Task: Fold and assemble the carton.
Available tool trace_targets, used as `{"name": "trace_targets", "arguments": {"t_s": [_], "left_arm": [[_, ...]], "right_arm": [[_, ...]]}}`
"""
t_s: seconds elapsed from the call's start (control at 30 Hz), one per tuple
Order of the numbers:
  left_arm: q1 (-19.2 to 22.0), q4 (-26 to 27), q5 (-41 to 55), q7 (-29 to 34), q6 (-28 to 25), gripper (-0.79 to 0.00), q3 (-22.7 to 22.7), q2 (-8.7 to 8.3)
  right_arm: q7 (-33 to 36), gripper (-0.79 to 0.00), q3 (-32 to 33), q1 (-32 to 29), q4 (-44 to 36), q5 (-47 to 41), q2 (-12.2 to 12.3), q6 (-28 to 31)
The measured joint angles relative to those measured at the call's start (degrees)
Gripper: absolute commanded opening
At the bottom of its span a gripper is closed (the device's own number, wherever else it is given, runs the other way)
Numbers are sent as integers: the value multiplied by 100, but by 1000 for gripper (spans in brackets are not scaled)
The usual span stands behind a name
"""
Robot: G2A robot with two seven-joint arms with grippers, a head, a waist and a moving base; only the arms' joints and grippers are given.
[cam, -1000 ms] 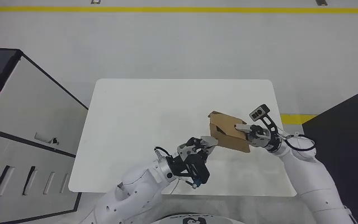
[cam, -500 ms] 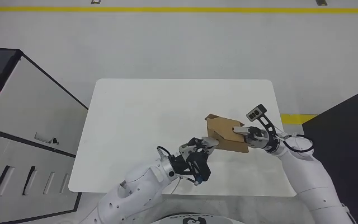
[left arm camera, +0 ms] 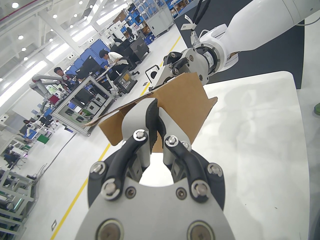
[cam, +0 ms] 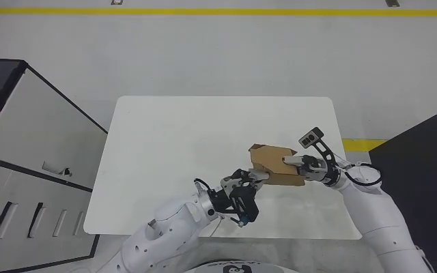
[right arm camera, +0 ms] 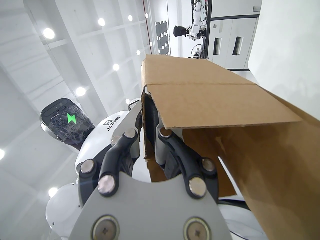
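A brown carton point(cam: 273, 162) is held well above the white table point(cam: 171, 136), right of centre, between both arms. Its flaps are open and it is partly folded. My right gripper point(cam: 290, 161) is shut on a wall at the carton's right end; in the right wrist view the fingers point(right arm camera: 162, 138) clamp a thin cardboard edge of the carton point(right arm camera: 212, 106). My left gripper point(cam: 259, 175) is at the carton's near left corner. In the left wrist view that gripper point(left arm camera: 155, 111) is shut on the lower edge of the carton point(left arm camera: 182, 98), with the right gripper point(left arm camera: 162, 76) behind.
A grey cabinet point(cam: 34, 136) stands off the table's left side. A dark panel point(cam: 410, 157) lies beyond the right edge. The table's left half and far side are bare white surface.
The carton has shifted slightly left and swung to lie more level. Both grippers moved with it and kept their hold.
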State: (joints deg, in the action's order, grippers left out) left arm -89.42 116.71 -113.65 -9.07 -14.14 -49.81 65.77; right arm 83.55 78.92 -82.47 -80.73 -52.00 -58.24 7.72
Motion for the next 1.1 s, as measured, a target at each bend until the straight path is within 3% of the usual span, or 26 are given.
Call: {"name": "trace_targets", "arguments": {"t_s": [0.33,0.8,1.1], "left_arm": [[1,-48,59,54,102,-785,-108,-2],[99,-105,51,36,76,-785,129,48],[66,-84,80,138,261,-785,-60,39]], "right_arm": [[70,-785,13,8,68,8,1,-45],[101,-785,-11,3,86,-55,-17,-23],[103,-785,41,-33,121,-105,-18,7]]}}
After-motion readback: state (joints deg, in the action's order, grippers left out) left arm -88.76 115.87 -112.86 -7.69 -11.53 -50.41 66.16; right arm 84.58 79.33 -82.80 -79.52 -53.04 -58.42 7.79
